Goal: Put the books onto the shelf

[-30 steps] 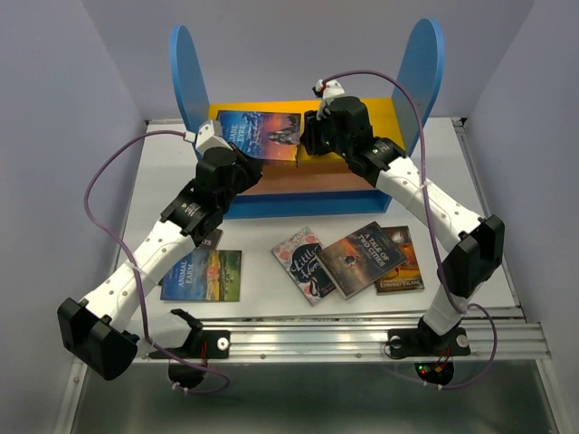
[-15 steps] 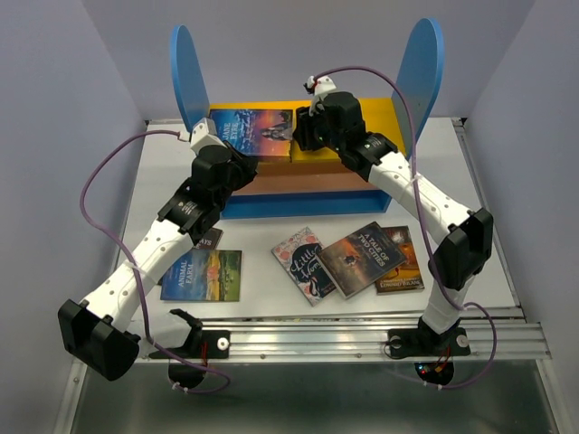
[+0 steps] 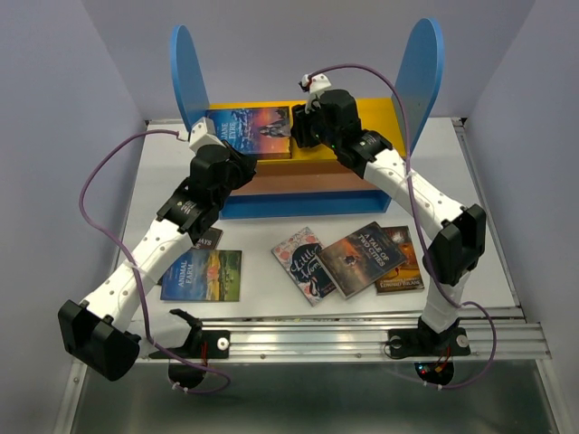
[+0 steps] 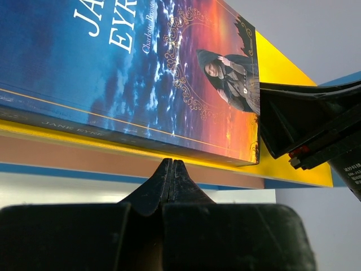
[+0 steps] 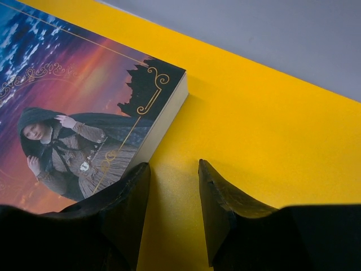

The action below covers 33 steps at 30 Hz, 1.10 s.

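The Jane Eyre book lies flat on the yellow top board of the shelf, near its left blue side panel. My right gripper is open at the book's right edge, with one finger against that edge and only yellow board between the jaws. My left gripper is shut and empty, just in front of the board's front edge below the book's spine. Other books lie on the table: Animal Farm, Little Women, A Tale of Two Cities.
An orange-covered book sits partly under A Tale of Two Cities, and a dark book peeks out under my left arm. The right blue side panel stands behind my right arm. The pinkish lower board runs below the yellow one.
The Jane Eyre book has slid left and squared up on the yellow board. My right gripper followed it leftward and its jaws opened a little. The left gripper stayed shut.
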### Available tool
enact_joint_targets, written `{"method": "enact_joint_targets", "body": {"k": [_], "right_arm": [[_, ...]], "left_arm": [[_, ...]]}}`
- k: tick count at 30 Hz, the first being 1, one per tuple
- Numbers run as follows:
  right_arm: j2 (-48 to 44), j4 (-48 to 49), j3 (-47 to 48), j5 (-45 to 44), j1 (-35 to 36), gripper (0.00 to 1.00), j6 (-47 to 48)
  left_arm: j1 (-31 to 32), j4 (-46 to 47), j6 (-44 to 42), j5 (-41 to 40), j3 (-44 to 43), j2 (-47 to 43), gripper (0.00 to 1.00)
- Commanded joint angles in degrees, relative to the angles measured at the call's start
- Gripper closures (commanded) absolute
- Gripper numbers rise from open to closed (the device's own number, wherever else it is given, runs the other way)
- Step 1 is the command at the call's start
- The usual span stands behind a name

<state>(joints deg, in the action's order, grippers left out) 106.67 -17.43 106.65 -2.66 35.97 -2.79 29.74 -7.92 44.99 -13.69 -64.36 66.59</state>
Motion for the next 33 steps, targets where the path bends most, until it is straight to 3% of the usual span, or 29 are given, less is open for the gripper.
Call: {"method": "enact_joint_targets", "body": {"k": [1,4,5,6,7,9,10,11,12,13,17,20,23,29,33], "right_arm": [[-1.3,2.9,-1.4,-0.5,1.4,0.53,-1.8],[-3.3,2.8,-2.3,-11.5,1.4,0.51,-3.7],[-4.6,2.8,-2.9,-15.1,1.4,0.46,-5.0],[-5.3,2.8,-3.3,-18.8,1.4,0.45,-5.5],[-6.2,2.4,-3.6,-23.0,1.4,0.45,-6.0],[-9.4,1.6,-5.2,-31.2,1.4,0.30,-6.0],[-10.8,0.9,-6.2,-33.7,1.4,0.23,-6.0],[-12.3,0.6,-7.3,-34.3,1.4,0.04,-6.1],[-15.8,0.6,-10.6,-34.6,1.4,0.00,-6.4],[-17.8,0.1,-12.5,-34.4,1.4,0.00,-7.1],[-28.3,-3.0,-24.1,-33.9,1.4,0.00,-12.3],[-36.7,-9.4,-34.1,-33.3,1.4,0.00,-22.7],[-44.9,-12.5,-44.4,-26.5,1.4,0.00,-25.6],[-54.9,-21.9,-57.2,-19.0,1.4,0.00,-41.5],[-61.0,-20.3,-66.8,-12.2,1.4,0.00,-51.0]], "left_arm": [[-0.4,1.5,-0.7,0.9,0.2,-2.2,1.00],[-0.4,1.0,0.3,2.9,0.8,-4.4,1.00],[-0.3,0.6,0.4,3.7,1.1,-5.1,0.97],[-0.3,0.5,0.4,4.5,1.4,-5.8,0.85],[-0.4,0.5,0.2,5.9,2.4,-6.6,0.82],[-0.4,-0.5,-0.3,7.3,3.6,-9.3,0.72],[-0.4,-1.1,-0.4,7.7,4.9,-11.3,0.56],[-0.3,-1.7,-0.3,8.0,5.6,-12.2,0.50],[-0.3,-3.0,-0.3,8.0,6.4,-13.1,0.46],[-0.3,-3.6,-0.3,8.2,7.9,-14.8,0.33],[-0.1,-5.2,-0.9,11.7,12.5,-18.1,0.13],[0.5,-3.0,-3.1,19.6,16.5,-19.3,0.01],[3.6,0.0,-6.3,27.0,20.2,-19.0,0.01],[16.8,7.4,-13.7,25.7,19.1,-9.3,0.01],[16.9,16.2,-18.4,35.2,16.5,1.2,0.01]]}}
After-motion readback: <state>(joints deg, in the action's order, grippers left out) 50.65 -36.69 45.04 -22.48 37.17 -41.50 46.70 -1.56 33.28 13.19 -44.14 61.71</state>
